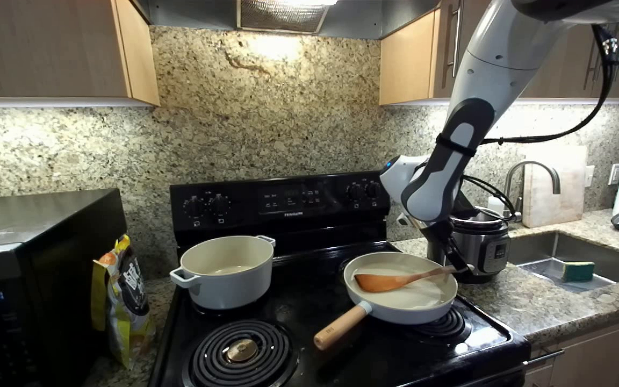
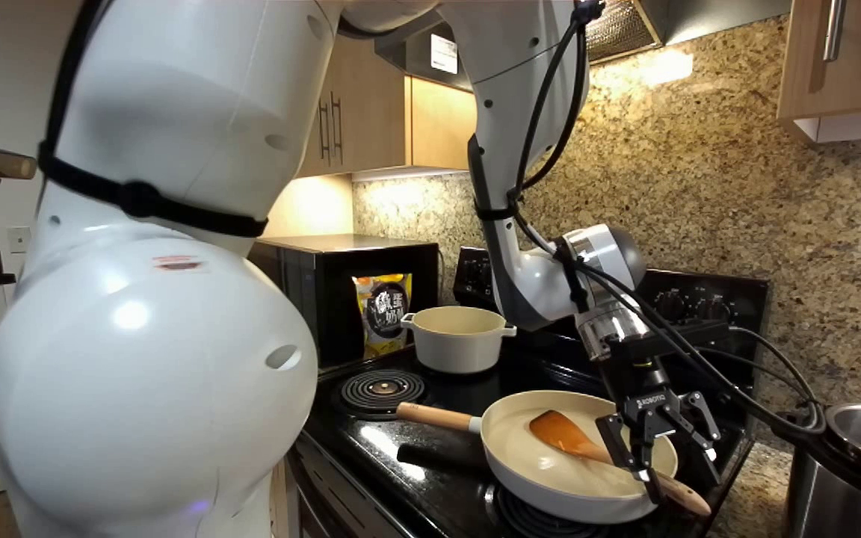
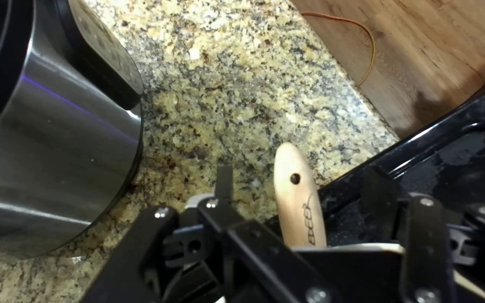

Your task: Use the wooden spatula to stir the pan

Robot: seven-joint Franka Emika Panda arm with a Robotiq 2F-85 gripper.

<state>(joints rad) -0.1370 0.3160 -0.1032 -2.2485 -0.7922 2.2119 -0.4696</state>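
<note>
Spatula (image 1: 382,282) lies with its blade inside the pan (image 1: 414,316), low and right of centre in an exterior view, handle reaching over the rim. I have the gripper (image 2: 684,480) there with jaws wide apart, one on either side of that handle at lower centre of the wrist view; whether either touches, I can't tell. I'd judge the approach nearly done; the grasp and all the stirring are left.
</note>
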